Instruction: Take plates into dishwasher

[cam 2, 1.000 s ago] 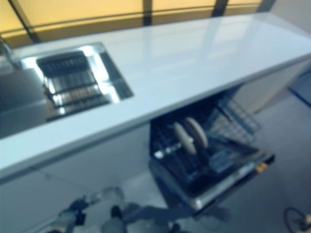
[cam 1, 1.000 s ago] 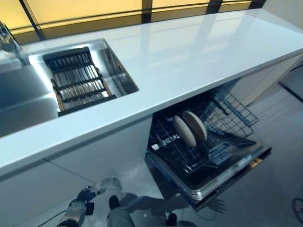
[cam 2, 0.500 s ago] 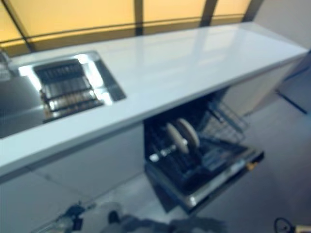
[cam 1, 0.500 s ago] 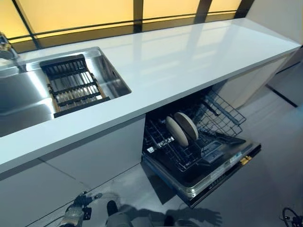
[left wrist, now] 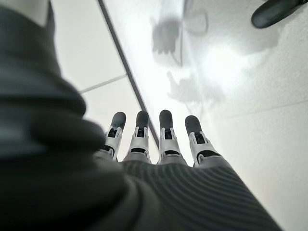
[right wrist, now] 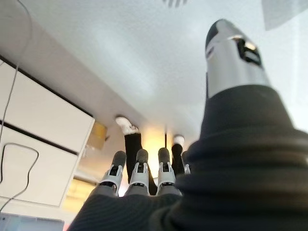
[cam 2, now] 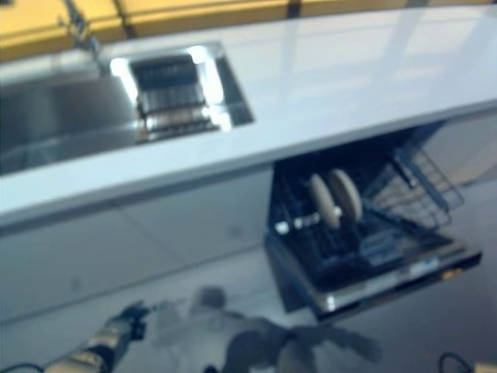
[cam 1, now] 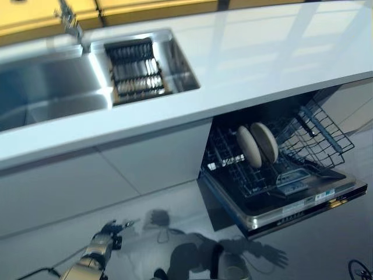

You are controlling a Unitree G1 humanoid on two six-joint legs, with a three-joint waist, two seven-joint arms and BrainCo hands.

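Two round beige plates [cam 1: 257,144] stand on edge side by side in the lower rack [cam 1: 274,169] of the open dishwasher under the counter. My left hand [cam 1: 105,241] hangs low over the floor, left of the dishwasher and well apart from it. In the left wrist view its fingers [left wrist: 166,139] are straight and hold nothing. My right hand [right wrist: 139,178] shows only in the right wrist view, fingers straight and thumb [right wrist: 233,53] out, also empty. No plate is in either hand.
The dishwasher door [cam 1: 303,204] lies folded down over the floor. A white counter [cam 1: 262,52] runs above, with a steel sink [cam 1: 46,87], a dark slatted rack [cam 1: 137,70] in it and a tap [cam 1: 70,20]. A person's legs [right wrist: 131,142] show in the right wrist view.
The camera has swung, so the whole scene has shifted right and the sink shows more. The plates stand as before. My left hand stays low by the floor.
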